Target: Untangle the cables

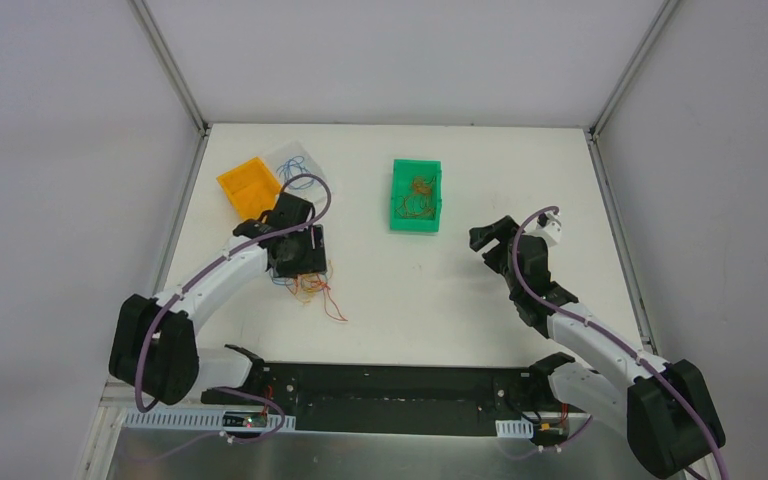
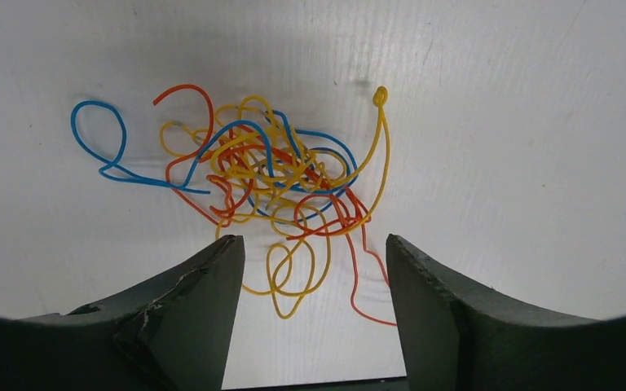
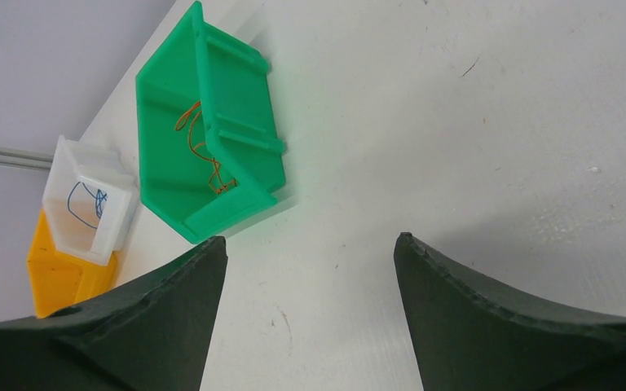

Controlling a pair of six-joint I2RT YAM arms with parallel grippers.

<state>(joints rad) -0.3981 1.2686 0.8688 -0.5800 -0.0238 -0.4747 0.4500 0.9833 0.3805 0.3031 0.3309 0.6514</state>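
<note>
The left claw (image 2: 314, 240) hangs wide over a knot of thin orange, blue and yellow wires (image 2: 277, 175) on the white bench (image 2: 538, 122). The right claw (image 3: 310, 239) is wide too.

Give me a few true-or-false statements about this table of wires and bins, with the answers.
1. A tangle of orange, blue and yellow cables lies on the table in front of the left pincer. True.
2. The green bin is empty. False: thin brownish wires lie in it.
3. The right pincer grips a cable. False: it is open and holds nothing.
4. The white bin has blue wire in it. True.
</note>
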